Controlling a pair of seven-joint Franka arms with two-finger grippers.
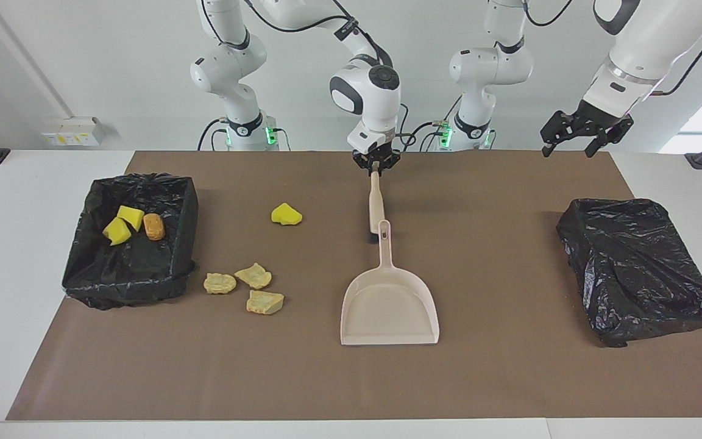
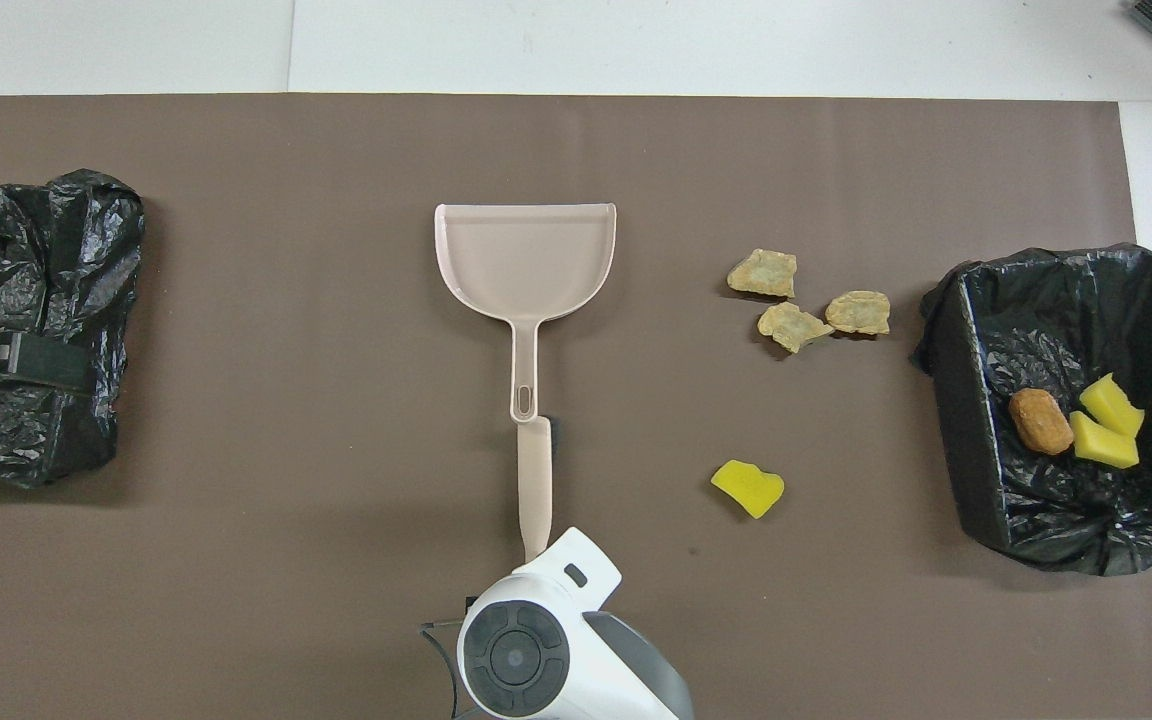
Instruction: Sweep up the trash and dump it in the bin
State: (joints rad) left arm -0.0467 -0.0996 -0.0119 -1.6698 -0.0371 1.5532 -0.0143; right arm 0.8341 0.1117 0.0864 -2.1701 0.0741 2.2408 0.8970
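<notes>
- The right hand [image 1: 375, 167] is pinched onto the end of the brush [image 1: 376, 204] handle, at the robots' edge of the brown mat [image 1: 509, 378].
- The brush lies in line with the dustpan [image 1: 389, 308]; its head meets the tip of the dustpan's handle, and dark bristles show beside that joint in the overhead view.
- The dustpan lies flat in the middle of the surface, its open mouth turned away from the robots.
- The left hand [image 1: 588, 131] hangs in the air with its fingers spread, holding nothing, over the mat's edge at the left arm's end, above the closed black bag [image 1: 637, 268].
- Trash on the mat: one yellow sponge wedge [image 1: 286, 214] toward the right arm's end from the brush, and three tan lumps [image 1: 244, 286] in a close cluster farther from the robots, near the bin.
- The open bin [image 1: 171, 268], lined with black plastic, stands at the right arm's end; inside it are two yellow wedges [image 1: 122, 224] and an orange-brown nugget [image 1: 154, 226], touching.
- Between the loose trash and the dustpan there is only bare mat.
</notes>
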